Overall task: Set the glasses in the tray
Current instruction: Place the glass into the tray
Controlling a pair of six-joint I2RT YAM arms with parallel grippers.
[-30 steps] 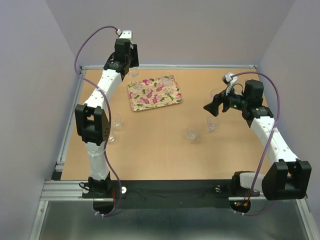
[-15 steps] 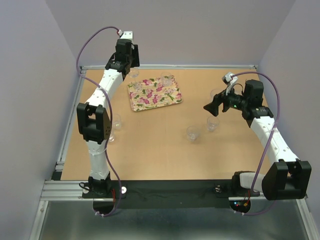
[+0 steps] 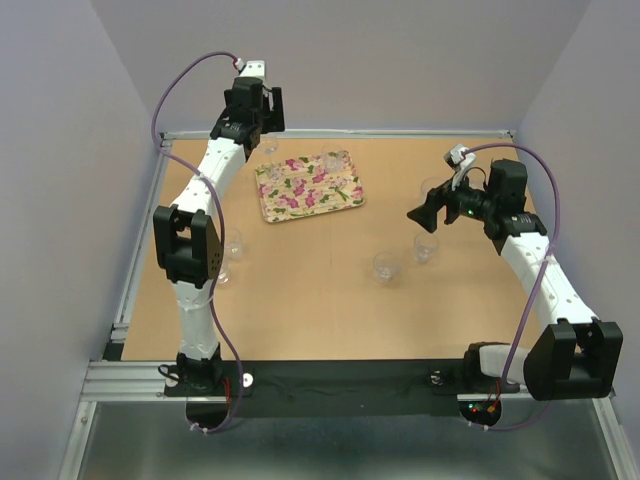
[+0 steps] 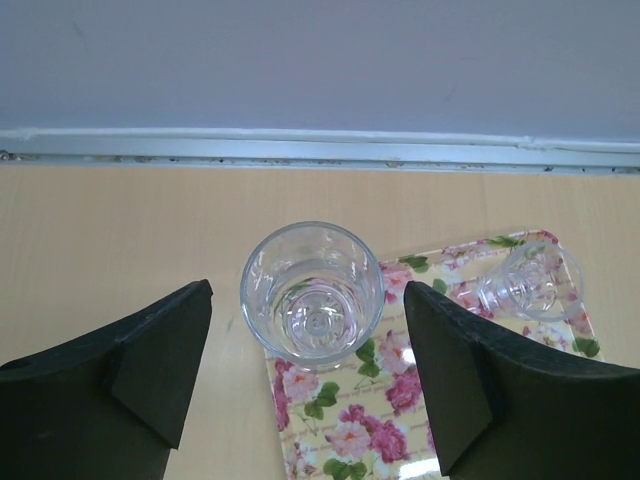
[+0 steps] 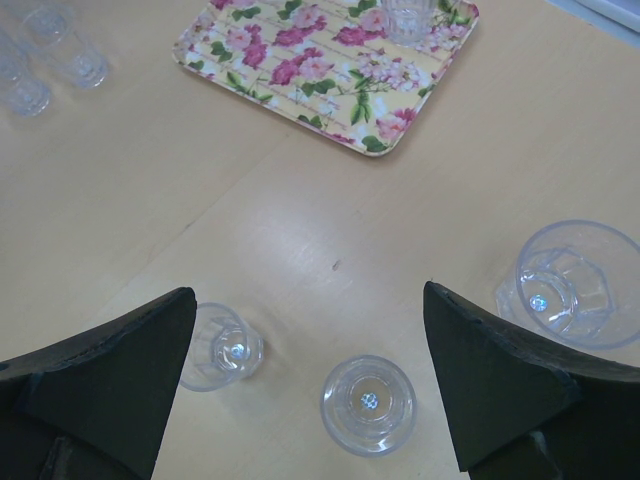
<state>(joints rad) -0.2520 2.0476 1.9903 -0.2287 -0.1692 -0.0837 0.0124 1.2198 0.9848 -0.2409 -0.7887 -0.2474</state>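
Left gripper (image 4: 308,300), jaws spread, hangs above a glass (image 4: 300,268) by the tray (image 4: 345,440).

Left arm (image 3: 205,180) reaches far forward toward the back-left corner, elbow raised. Left gripper (image 4: 307,290) angled downward, jaws spread wide, gripping nothing. Right arm (image 3: 530,262) bends inward from its base. Right gripper (image 3: 424,212) points left, jaws fully apart, empty.

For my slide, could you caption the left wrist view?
Open left gripper over a glass at the tray corner; another glass farther in.
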